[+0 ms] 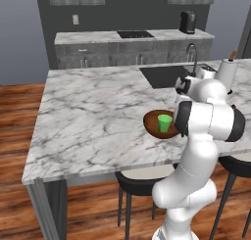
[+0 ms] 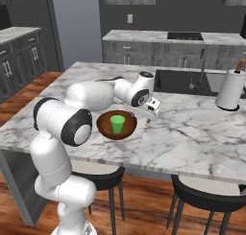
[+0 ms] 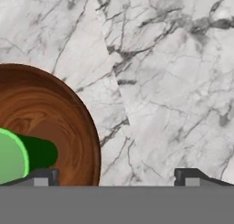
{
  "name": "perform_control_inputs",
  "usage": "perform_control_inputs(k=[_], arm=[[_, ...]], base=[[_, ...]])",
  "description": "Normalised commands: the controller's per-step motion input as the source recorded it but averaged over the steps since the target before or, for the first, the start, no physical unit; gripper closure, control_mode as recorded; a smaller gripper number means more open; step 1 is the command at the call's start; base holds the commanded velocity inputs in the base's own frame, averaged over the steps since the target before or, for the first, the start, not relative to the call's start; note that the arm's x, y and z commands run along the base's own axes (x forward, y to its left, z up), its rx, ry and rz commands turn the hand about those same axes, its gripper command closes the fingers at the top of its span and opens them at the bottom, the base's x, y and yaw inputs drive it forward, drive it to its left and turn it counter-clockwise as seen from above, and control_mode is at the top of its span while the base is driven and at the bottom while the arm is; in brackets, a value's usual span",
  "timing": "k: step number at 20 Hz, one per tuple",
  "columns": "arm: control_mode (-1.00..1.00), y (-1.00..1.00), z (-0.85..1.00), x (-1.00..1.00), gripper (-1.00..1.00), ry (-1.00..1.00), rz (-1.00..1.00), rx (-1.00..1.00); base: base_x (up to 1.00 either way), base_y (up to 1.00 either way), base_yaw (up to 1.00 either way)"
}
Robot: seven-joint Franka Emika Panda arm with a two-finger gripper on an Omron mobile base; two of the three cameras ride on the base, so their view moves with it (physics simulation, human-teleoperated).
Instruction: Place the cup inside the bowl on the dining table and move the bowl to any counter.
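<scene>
The bright green cup stands upright inside the round reddish-brown bowl near the front edge of the marble dining table. My gripper hangs open at the bowl's right rim, holding nothing. In the hand view the gripper straddles the rim of the bowl. One fingertip is over the bowl beside the cup, the other over bare table. In the left base view my arm hides part of the bowl, and the cup shows.
A black sink with a faucet is set in the table behind the bowl. A white paper-towel roll stands to its right. Dark stools sit under the table's near edge. A counter with a stovetop runs along the back wall.
</scene>
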Motion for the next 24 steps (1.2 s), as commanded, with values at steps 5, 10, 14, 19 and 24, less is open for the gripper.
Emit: perform_control_inputs(k=[5, 10, 14, 19, 24], arm=[[-1.0, -0.32, 0.01, 0.0, -1.0, -0.05, -0.11, 0.31], [-1.0, -0.17, 0.09, 0.0, -1.0, -0.09, -0.01, 0.26], [-1.0, -0.04, 0.03, 0.0, -1.0, -0.02, 0.0, 0.14], [-1.0, 0.0, 0.0, 0.0, -1.0, 0.0, 0.08, 0.06], [-1.0, 0.03, 0.0, 0.0, -1.0, 0.0, 0.19, 0.01]], base=[[0.0, 0.0, 0.0], [0.0, 0.0, 0.0], [0.0, 0.0, 0.0], [0.0, 0.0, 0.0], [0.0, 0.0, 0.0]])
